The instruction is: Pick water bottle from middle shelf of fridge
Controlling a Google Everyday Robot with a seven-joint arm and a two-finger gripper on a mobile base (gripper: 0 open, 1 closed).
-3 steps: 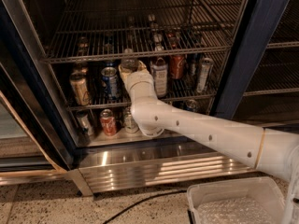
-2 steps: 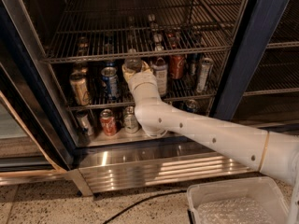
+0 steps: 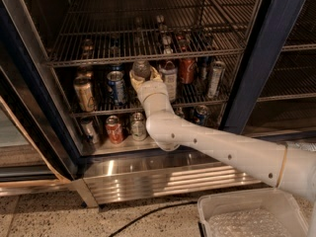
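Now versus earlier: the gripper (image 3: 143,79) and the water bottle (image 3: 141,68) sit a touch further right in the frame than a second ago. The elbow of the white arm (image 3: 222,152) is also slightly lower and further right. The cans around them have not moved.
Gripper: upper centre of the frame, inside the fridge (image 3: 251,63), just above the front rail of the middle shelf (image 3: 101,112).
Fingers: the pale fingers (image 3: 134,81) are closed around the lower part of the water bottle, one on each side.
Water bottle: upright, with its long axis vertical and its top pointing up at the upper rack (image 3: 138,51). It is at the front of the middle shelf, between the blue can (image 3: 116,86) on the left and the white-labelled bottle (image 3: 169,79) on the right.
Hidden: the fingers and wrist cover the bottle's lower body, so only its rounded shoulder and top show. Whether its base touches the shelf wires cannot be told. The cap is hard to make out against the dark interior.
Cut off: the arm leaves the frame at the right edge. The plastic bin (image 3: 203,216) at lower right is cropped by the bottom edge.
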